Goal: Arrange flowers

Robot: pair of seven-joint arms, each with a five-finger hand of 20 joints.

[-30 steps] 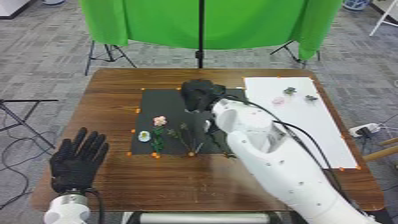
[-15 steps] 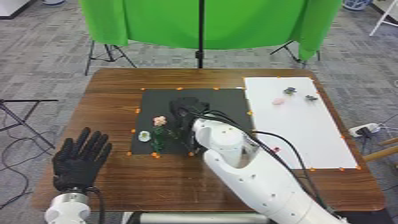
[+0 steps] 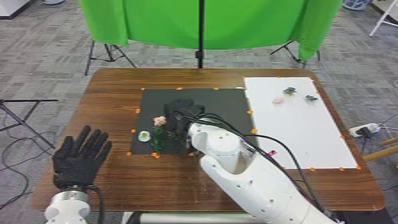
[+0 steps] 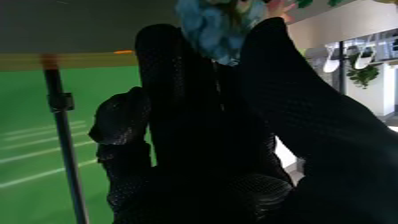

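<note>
In the head view my right hand (image 3: 182, 111) is low over the black mat (image 3: 226, 102), just right of a pink flower (image 3: 160, 121) with a green stem. Beside that flower is a small white-and-green bloom (image 3: 144, 136). My right hand (image 4: 204, 145) in the right wrist view has a pale blue flower (image 4: 218, 27) at its tip; whether it is held cannot be made out. Part of a pink bloom (image 4: 279, 7) shows beyond it. My left hand (image 3: 78, 157) rests open at the table's left side.
On the white sheet (image 3: 298, 127) are two small dark flowers (image 3: 290, 90), a pale pink bloom (image 3: 277, 100) and a red-pink one (image 3: 273, 152) beside my right arm. Orange markers edge both areas. A green cloth (image 3: 213, 25) hangs behind the brown table (image 3: 115, 90).
My right hand has moved left and nearer over the mat, covering stems that showed before. The red-pink bloom beside the arm has come into sight. My left hand has hardly moved.
</note>
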